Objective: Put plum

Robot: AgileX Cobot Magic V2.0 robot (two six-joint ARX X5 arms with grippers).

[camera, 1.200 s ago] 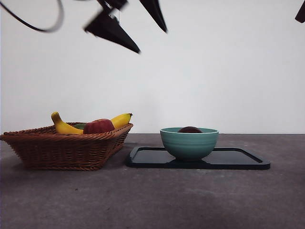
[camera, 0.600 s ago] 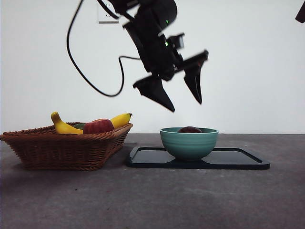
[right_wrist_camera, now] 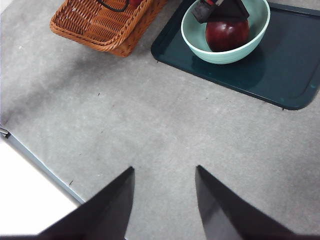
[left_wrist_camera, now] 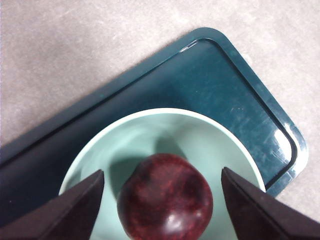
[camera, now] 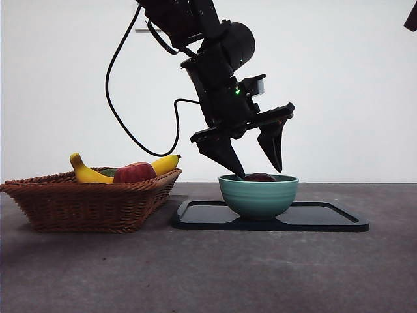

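Note:
The dark maroon plum (left_wrist_camera: 165, 197) lies inside a teal bowl (left_wrist_camera: 212, 145) that stands on a dark tray (left_wrist_camera: 225, 90). In the front view only the plum's top (camera: 259, 177) shows above the bowl (camera: 258, 197). My left gripper (camera: 259, 171) hangs open just over the bowl's rim. Its jaws stand one on either side of the plum without touching it, as the left wrist view shows around my left gripper (left_wrist_camera: 162, 172). High above the bare table, my right gripper (right_wrist_camera: 165, 168) is open and holds nothing. It looks down on the table.
A wicker basket (camera: 85, 203) to the left of the tray (camera: 326, 220) holds a yellow banana (camera: 88, 174) and a red apple-like fruit (camera: 135, 173). A black tip of the waiting arm (camera: 412, 18) shows at the top right corner.
The left arm has come down from the top of the picture to the bowl, jaws open. The plum, bowl and basket have not moved.

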